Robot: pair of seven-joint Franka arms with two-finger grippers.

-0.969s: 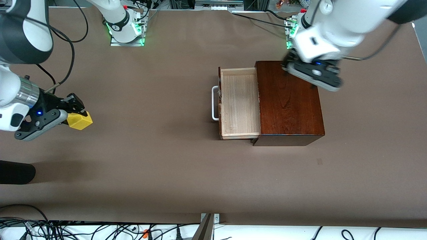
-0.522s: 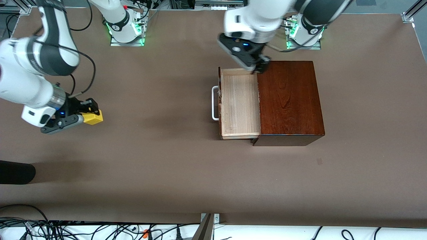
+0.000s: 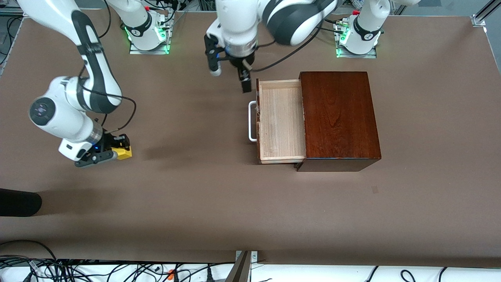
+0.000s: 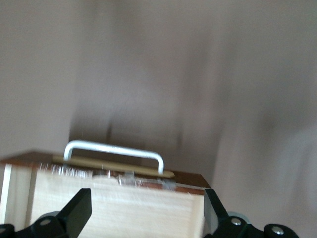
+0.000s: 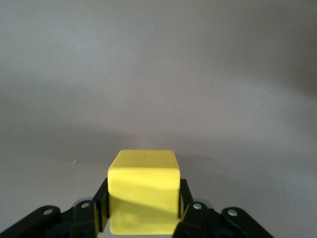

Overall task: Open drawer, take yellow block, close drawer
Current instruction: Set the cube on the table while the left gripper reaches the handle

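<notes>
The drawer (image 3: 282, 121) stands pulled out of the dark wooden box (image 3: 338, 117), and its pale tray shows nothing inside. Its white handle (image 3: 252, 121) faces the right arm's end of the table. My left gripper (image 3: 230, 78) hangs open over the table beside the drawer's front corner that lies farther from the front camera. In the left wrist view the gripper (image 4: 146, 213) spans the tray edge (image 4: 119, 208), with the handle (image 4: 114, 151) past it. My right gripper (image 3: 117, 152) is shut on the yellow block (image 3: 124, 153), low over the table toward the right arm's end. The right wrist view shows the block (image 5: 143, 191) clamped between both fingers.
A black object (image 3: 19, 203) lies at the table's edge on the right arm's end. Cables (image 3: 78, 270) run along the table edge nearest the front camera. A small mark (image 3: 375, 190) sits on the brown table (image 3: 203, 196) nearer the camera than the box.
The left arm swung from over the box across to the drawer's front corner. The right gripper came down and moved inward toward the table's middle, still holding the yellow block.
</notes>
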